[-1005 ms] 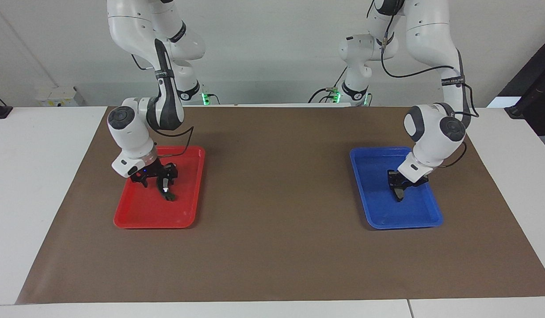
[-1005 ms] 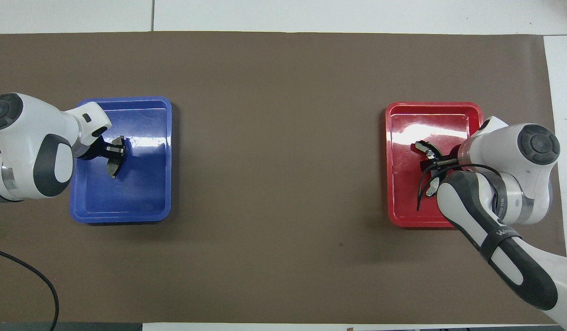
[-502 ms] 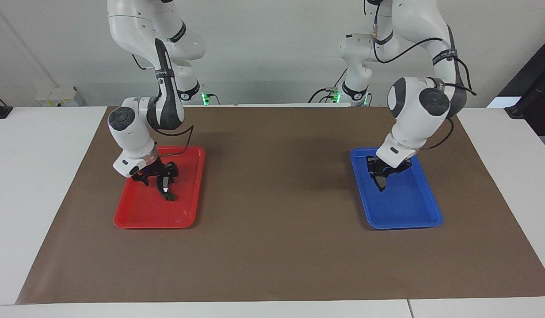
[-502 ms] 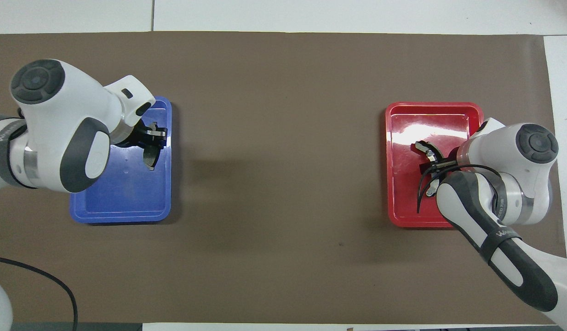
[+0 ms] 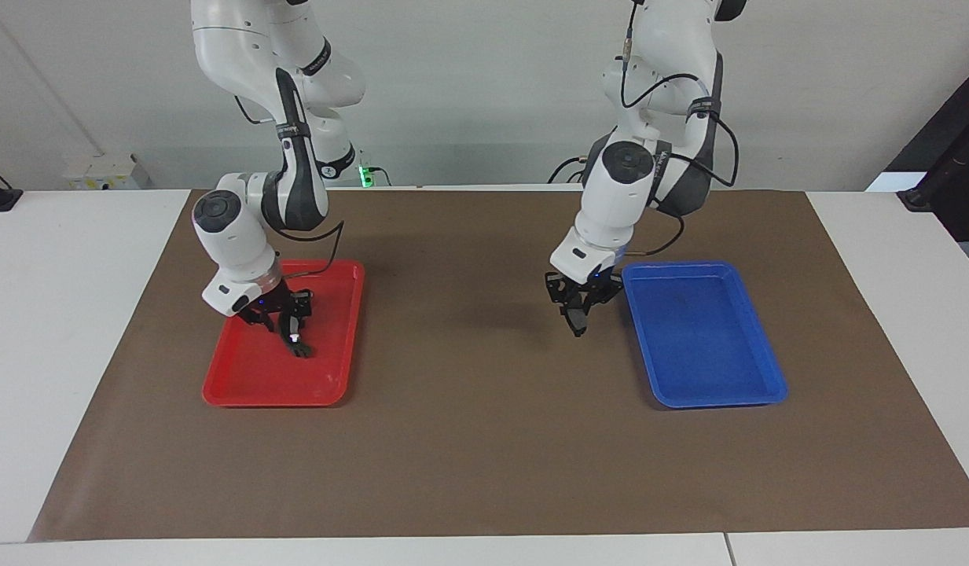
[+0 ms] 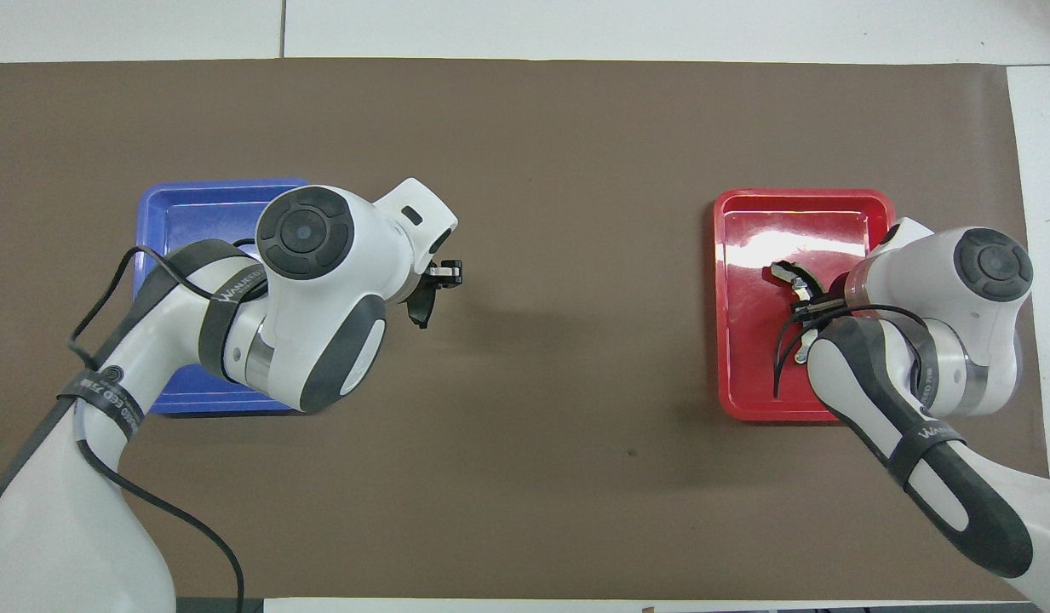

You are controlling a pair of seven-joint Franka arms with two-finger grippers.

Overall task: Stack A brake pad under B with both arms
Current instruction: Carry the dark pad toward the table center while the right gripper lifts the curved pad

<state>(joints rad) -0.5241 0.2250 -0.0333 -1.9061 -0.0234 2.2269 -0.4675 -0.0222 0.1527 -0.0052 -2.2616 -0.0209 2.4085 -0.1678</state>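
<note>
Overhead, the left arm's wrist covers much of the blue tray [image 6: 163, 200]; the right arm's wrist hides part of the red tray [image 6: 729, 340] and one end of B [image 6: 788, 277]. We cannot tell whether B touches the tray floor. Both arms' bases are cut off.

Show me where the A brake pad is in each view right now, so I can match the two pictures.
Facing view: the A brake pad hangs from the left gripper above the brown mat, beside the blue tray.
Overhead view: the pad pokes out past the left arm's wrist, above the mat beside the same tray.
Shared landmark: the blue tray.
</note>
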